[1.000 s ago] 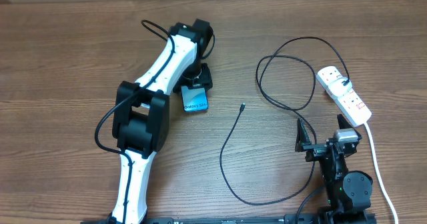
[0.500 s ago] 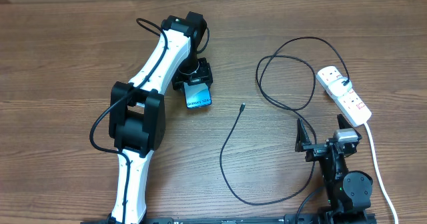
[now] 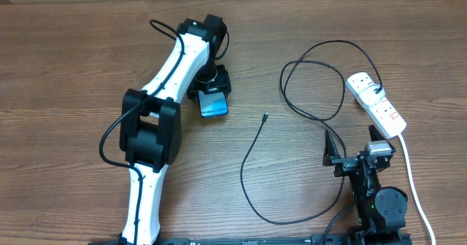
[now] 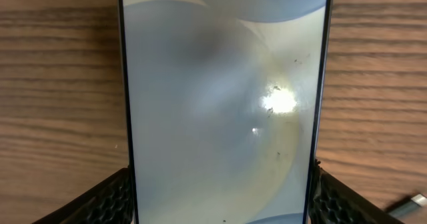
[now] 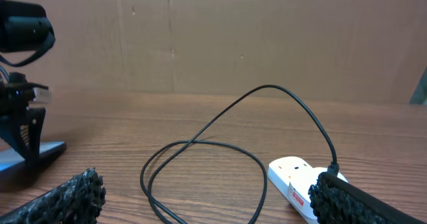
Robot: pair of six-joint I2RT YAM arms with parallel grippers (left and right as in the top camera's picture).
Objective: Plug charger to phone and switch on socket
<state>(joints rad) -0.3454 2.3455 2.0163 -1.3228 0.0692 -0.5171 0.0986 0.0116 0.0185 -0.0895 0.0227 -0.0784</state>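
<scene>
The phone (image 3: 214, 107), blue screen up with small text at its near end, is at the table's centre left. My left gripper (image 3: 211, 92) is shut on its two long edges; in the left wrist view the pale screen (image 4: 220, 84) fills the space between the fingers (image 4: 220, 201). The charger (image 3: 248, 165) is a thin black cable, its tip (image 3: 264, 117) lying free to the right of the phone. The cable loops (image 5: 200, 164) to a plug in the white socket (image 3: 376, 103), also in the right wrist view (image 5: 293, 177). My right gripper (image 3: 352, 154) is open and empty (image 5: 207, 201).
The socket's thick white cord (image 3: 412, 179) runs down the right side to the front edge. The cable's large loop (image 3: 314, 84) lies between phone and socket. A brown wall (image 5: 233, 37) stands behind the table.
My left arm has shifted slightly up with the phone, and the phone has turned a little. The right arm, cable and socket have not moved.
</scene>
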